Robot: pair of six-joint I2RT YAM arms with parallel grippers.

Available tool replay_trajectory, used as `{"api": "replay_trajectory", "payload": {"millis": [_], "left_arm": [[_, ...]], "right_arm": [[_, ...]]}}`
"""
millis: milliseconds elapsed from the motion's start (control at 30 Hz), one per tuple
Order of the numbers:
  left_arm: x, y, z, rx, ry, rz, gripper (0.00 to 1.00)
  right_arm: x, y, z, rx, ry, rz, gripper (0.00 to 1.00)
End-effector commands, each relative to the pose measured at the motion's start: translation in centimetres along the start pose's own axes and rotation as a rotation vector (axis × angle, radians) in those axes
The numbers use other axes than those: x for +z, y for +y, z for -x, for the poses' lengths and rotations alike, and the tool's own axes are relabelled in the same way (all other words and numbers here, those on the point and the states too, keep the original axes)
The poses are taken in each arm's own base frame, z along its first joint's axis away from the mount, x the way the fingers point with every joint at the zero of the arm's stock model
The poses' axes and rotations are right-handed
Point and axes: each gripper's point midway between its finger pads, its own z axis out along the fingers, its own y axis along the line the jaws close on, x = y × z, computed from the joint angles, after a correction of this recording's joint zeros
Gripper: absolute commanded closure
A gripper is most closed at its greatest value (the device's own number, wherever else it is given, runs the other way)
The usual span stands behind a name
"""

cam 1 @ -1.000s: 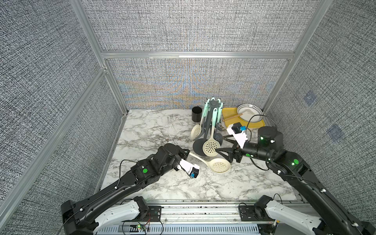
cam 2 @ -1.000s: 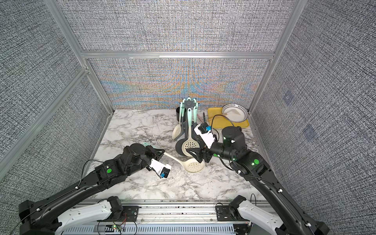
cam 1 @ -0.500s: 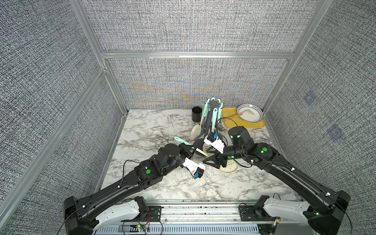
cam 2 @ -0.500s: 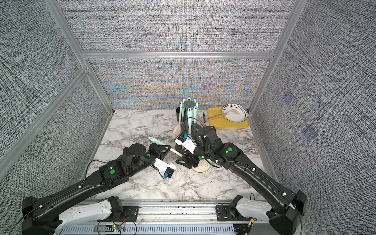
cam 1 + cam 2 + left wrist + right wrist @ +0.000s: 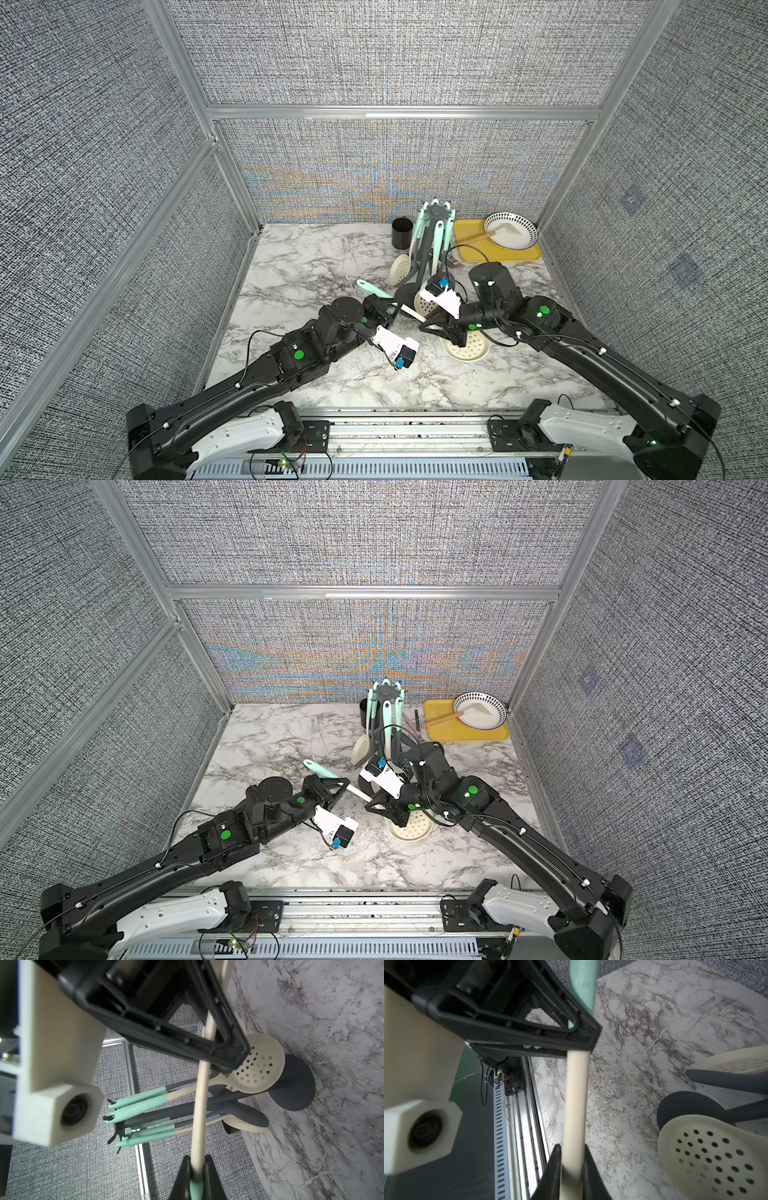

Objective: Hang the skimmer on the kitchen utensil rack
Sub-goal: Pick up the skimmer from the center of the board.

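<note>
The skimmer has a cream perforated head, a cream shaft and a mint handle; it lies slanted across the middle of the table in both top views. My left gripper is shut where mint meets cream. My right gripper is shut on the cream shaft, closer to the head. The kitchen utensil rack stands just behind, dark grey with its hook crown and round base.
Several mint-handled utensils hang on the rack, among them a perforated cream spoon. A black cup stands left of the rack. A yellow tray with a patterned bowl sits at the back right. The rail runs along the front edge.
My right gripper has swung left from beside the rack to the skimmer's shaft and shut on it. The left gripper kept its hold, and the mint handle end now points to the back left.
</note>
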Motion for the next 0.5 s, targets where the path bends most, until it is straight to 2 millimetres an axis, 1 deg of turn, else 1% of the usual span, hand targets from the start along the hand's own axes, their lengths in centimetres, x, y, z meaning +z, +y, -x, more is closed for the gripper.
{"api": "replay_trajectory", "payload": {"millis": [0, 67, 100, 133, 167, 200, 233, 300, 367, 467], "left_arm": [[-0.1, 1.3, -1.4, 0.122, 0.083, 0.043, 0.99], [-0.1, 2.0, -1.3, 0.079, 0.076, 0.069, 0.98], [-0.3, 2.6, -1.2, 0.034, 0.066, 0.088, 0.85], [-0.6, 3.2, -1.0, -0.017, 0.054, 0.105, 0.78], [-1.0, 4.1, -1.0, -0.095, 0.040, 0.128, 0.51], [-1.3, 4.9, -1.0, -0.175, 0.028, 0.149, 0.13], [-1.8, 5.6, -1.0, -0.243, 0.016, 0.164, 0.01], [-3.1, 6.9, -1.0, -0.439, -0.019, 0.188, 0.01], [-4.5, 7.6, -1.2, -0.640, -0.048, 0.216, 0.01], [-6.6, 7.8, -1.5, -0.976, -0.107, 0.246, 0.01]], "right_arm": [[-0.3, 1.1, 1.0, -0.029, -0.048, 0.052, 1.00], [-0.5, 1.2, 1.4, -0.031, -0.075, 0.049, 1.00], [-0.6, 1.2, 1.7, -0.033, -0.093, 0.045, 1.00], [-0.8, 1.1, 2.0, -0.033, -0.110, 0.039, 1.00], [-0.9, 1.0, 2.3, -0.032, -0.130, 0.026, 1.00], [-1.2, 0.8, 2.7, -0.031, -0.152, 0.006, 1.00], [-1.4, 0.5, 2.9, -0.028, -0.169, -0.018, 1.00], [-2.1, -0.5, 3.5, -0.009, -0.224, -0.097, 1.00], [-2.9, -1.3, 3.9, 0.002, -0.275, -0.169, 1.00], [-4.0, -2.4, 4.1, 0.016, -0.360, -0.280, 1.00]]}}
